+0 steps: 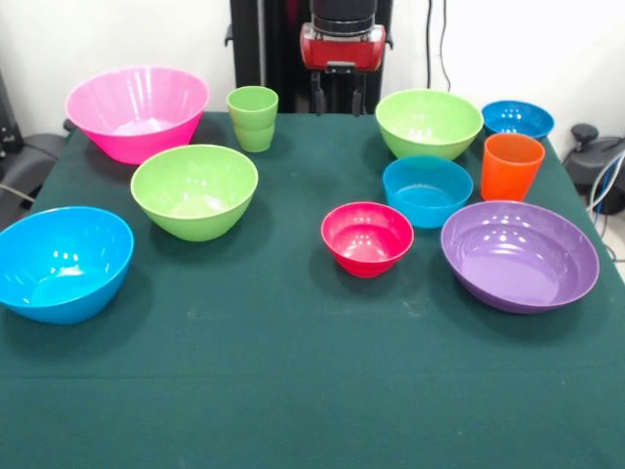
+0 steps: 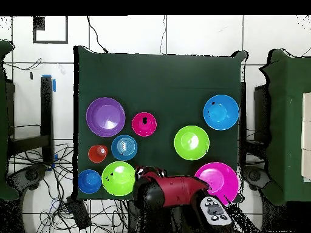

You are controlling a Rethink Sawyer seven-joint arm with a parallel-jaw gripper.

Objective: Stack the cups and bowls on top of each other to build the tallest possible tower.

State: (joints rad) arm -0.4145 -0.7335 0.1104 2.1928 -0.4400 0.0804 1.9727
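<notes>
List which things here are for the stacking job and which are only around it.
For the job: pink bowl, two lime green bowls, three blue bowls, red-pink bowl, purple bowl, green cup, orange cup.
Only around: green tablecloth, cables.

No readable text, label, brand, number or sign anywhere in either view. The bowls and cups carry plain glossy surfaces without print. The green table cloth is unmarked. The red arm housing shows a cluster of buttons in the overhead view, but any markings on them are too small to read.
</notes>
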